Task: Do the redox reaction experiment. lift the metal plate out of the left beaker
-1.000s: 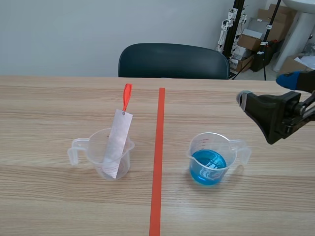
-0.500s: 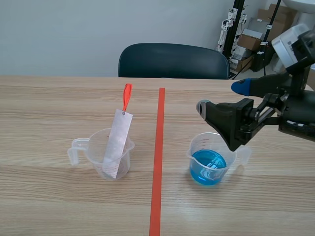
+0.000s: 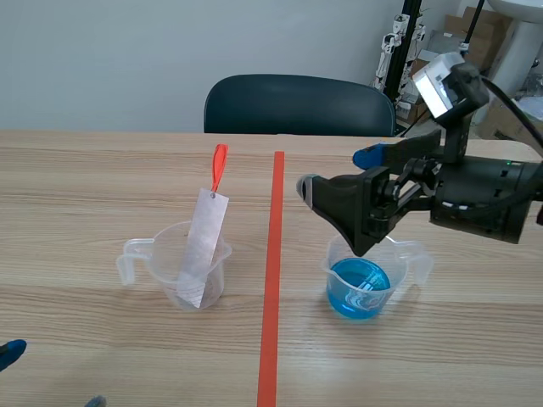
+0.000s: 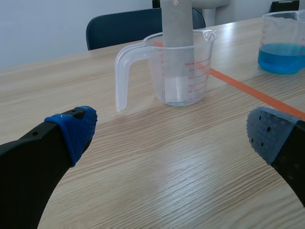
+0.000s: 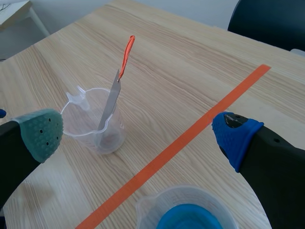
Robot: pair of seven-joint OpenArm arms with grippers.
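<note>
The left beaker (image 3: 182,275) is clear plastic with a handle on its left. A grey metal plate (image 3: 204,246) leans in it, with an orange tag (image 3: 219,167) at its top. My right gripper (image 3: 338,172) hangs open above the blue beaker, right of the plate and apart from it. In the right wrist view the plate (image 5: 110,102) and beaker (image 5: 95,121) lie ahead of that gripper (image 5: 139,133). My left gripper (image 4: 171,133) is open low over the table, with the beaker (image 4: 181,67) and plate (image 4: 177,24) ahead; only its tips (image 3: 10,352) show in the scene view.
A second beaker (image 3: 365,275) with blue liquid stands right of the tape line (image 3: 271,271), under my right arm; it shows as the blue beaker (image 5: 190,214) in the right wrist view. A dark chair (image 3: 297,106) stands behind the table's far edge.
My right arm has swung in from the right edge toward the middle, and its gripper is now over the blue beaker. The left gripper's tips have come into view at the bottom left.
</note>
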